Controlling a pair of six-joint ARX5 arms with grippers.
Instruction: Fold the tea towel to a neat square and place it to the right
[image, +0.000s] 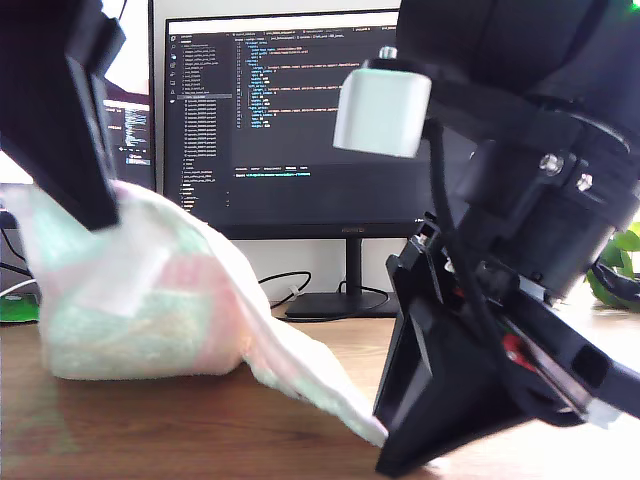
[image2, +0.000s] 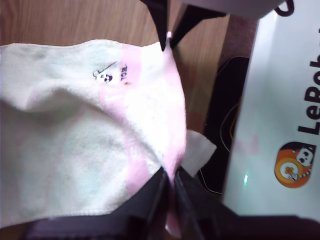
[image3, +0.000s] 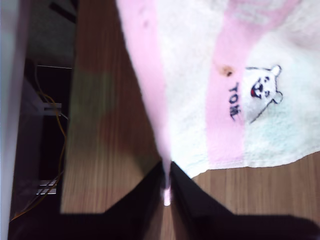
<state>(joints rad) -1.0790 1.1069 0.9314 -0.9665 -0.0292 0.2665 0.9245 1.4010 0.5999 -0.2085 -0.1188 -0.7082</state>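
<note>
Both claws pinching one pink edge of the tea towel, mid-fold over the wooden table.

My first gripper was pressed together on the pink-banded edge, with the cloth spreading away from its jaws toward my second gripper, which was also clamped on that edge at the far corner. The towel ran taut between my two sets of jaws, so its short end lay along the line from one claw to the other, while the rest sagged in a heap on the table below. I judged this the first fold, edge lifted but not yet laid over. The next move called for carrying both corners together, evenly, across to the opposite edge.
</note>
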